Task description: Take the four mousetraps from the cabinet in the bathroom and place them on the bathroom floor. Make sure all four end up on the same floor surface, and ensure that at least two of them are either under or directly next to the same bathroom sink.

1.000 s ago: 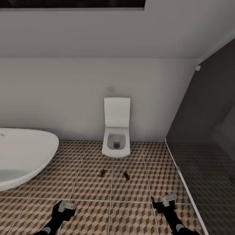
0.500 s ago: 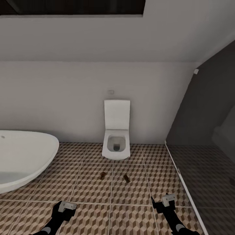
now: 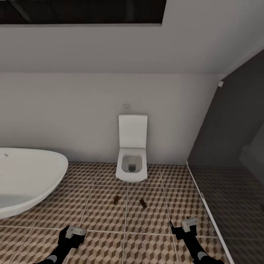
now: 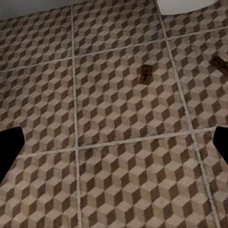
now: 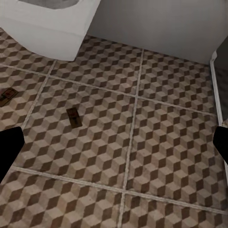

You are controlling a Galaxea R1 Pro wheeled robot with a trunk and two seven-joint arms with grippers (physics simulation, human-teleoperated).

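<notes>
The view has drawn back a little. Two mousetraps lie on the bathroom floor before the toilet; both grippers are open, empty.

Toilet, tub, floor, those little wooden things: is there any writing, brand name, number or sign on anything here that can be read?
None: no readable text, number or sign anywhere.
Toilet: plain white, no brand mark.
Small plate on the wall above it: too small to tell if marked.
Two mousetraps: a red spot on one in the left wrist view, no lettering.
Bathtub: plain white; bathroom floor: only the cube pattern.
</notes>
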